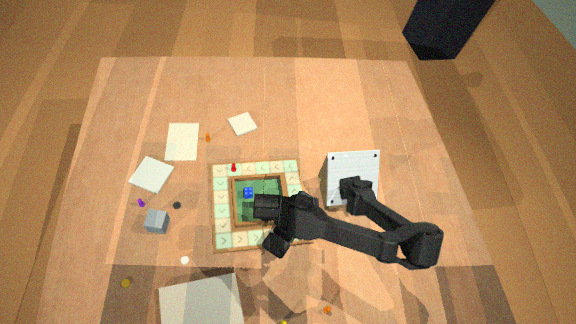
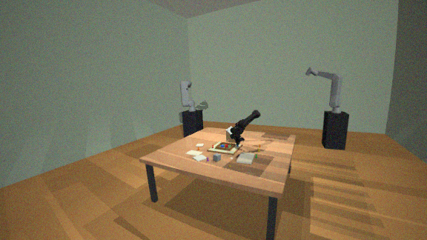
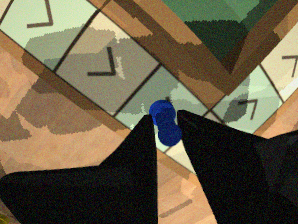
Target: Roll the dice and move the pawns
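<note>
My gripper (image 3: 164,119) (image 2: 238,144) is slightly open around the blue pawn (image 3: 169,131), with a thin gap on its right side. The pawn is over a pale green square of the board (image 1: 221,203) (image 3: 92,62), beside the tray's corner; whether its base touches is unclear. The arm hides it in the top view. The red pawn (image 1: 233,167) (image 2: 213,147) stands on the board's back row, near the left corner. The blue die (image 1: 248,192) (image 2: 222,146) lies in the tray (image 1: 233,205) (image 3: 200,52), pips up but blurred. The red die (image 2: 226,146) is also there, hidden in the top view.
A grey cube (image 1: 157,221), a purple pawn (image 1: 141,203), an orange pawn (image 1: 208,137), a black disc (image 1: 177,205) and a white disc (image 1: 185,260) are around the board. Pale flat pieces (image 1: 182,141) lie at left. A large pale block (image 1: 200,300) is at the front.
</note>
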`<state>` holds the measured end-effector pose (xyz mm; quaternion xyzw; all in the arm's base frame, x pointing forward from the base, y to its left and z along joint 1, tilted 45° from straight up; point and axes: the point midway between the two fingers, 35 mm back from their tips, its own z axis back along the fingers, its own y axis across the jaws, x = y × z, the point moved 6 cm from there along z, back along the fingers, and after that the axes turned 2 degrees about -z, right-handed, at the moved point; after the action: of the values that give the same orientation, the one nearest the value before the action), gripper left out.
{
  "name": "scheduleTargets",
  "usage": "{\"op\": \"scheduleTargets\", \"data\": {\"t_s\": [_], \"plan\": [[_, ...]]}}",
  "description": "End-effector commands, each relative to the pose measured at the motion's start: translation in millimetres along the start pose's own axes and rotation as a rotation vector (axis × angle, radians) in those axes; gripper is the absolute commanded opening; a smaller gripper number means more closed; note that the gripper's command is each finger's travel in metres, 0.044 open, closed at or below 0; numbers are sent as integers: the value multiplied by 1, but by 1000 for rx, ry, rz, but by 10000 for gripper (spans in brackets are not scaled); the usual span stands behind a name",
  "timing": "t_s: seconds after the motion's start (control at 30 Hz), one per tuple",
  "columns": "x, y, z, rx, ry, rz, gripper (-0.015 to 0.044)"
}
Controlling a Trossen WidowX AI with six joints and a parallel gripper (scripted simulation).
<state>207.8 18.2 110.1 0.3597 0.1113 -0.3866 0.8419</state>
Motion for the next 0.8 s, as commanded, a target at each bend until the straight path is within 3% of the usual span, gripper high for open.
{"op": "scheduleTargets", "data": {"t_s": [0.0,0.13,0.27,0.37,0.5,0.77], "plan": [[0,0,0,0,0,2,157],[0,0,2,-1,0,2,263],[2,0,42,-3,2,-4,368],[1,0,50,-1,4,-6,440],[5,-4,54,-5,-2,25,440],[42,-59,102,-34,-19,406,440]]}}
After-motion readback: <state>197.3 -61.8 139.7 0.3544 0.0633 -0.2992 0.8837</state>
